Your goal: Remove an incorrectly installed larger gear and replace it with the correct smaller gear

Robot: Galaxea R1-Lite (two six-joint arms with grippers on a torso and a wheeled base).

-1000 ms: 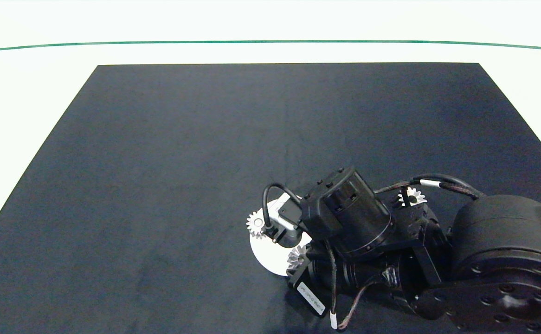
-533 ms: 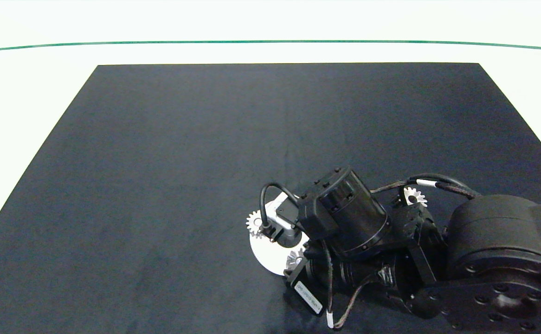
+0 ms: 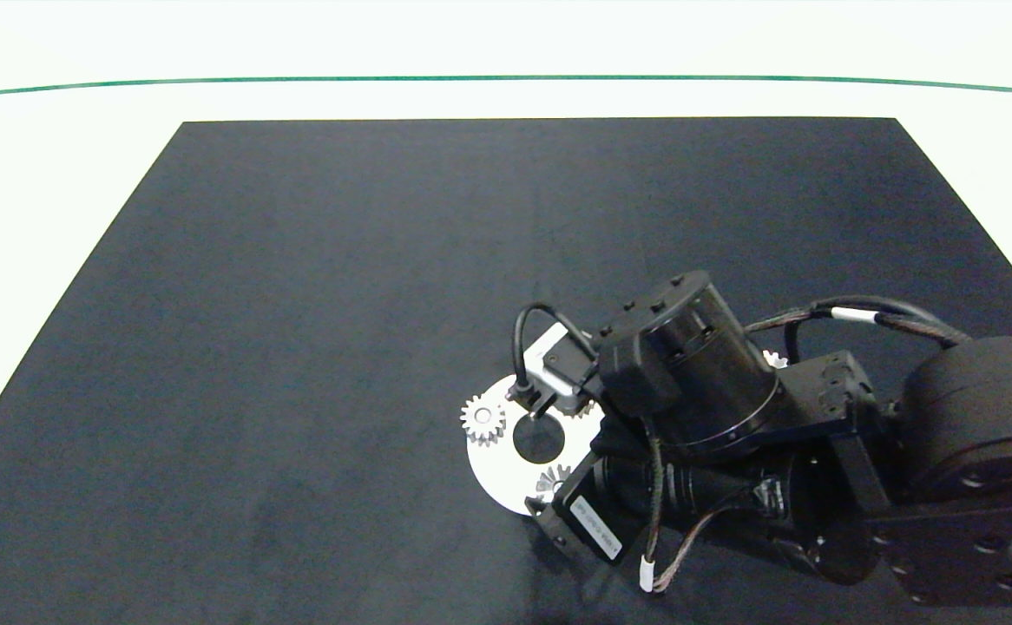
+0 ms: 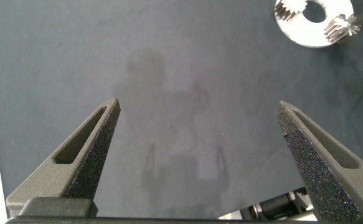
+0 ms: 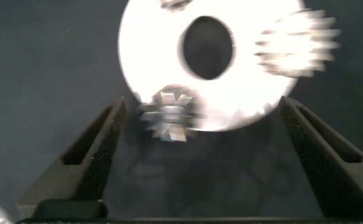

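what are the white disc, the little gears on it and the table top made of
Disc: looks like glossy white plastic or painted metal; which one is unclear. Gear: probably bare silver metal, bright glints on its teeth. Table top: dark, matte, maybe a fabric or rubber mat.

1. We see a round plate (image 3: 493, 464) lying on the mat (image 3: 298, 347), near its front edge.
2. One small gear (image 3: 482, 419) sits on the plate's left rim.
3. Another small gear (image 3: 551, 482) sits on its front rim, beside the right arm (image 3: 732, 434).
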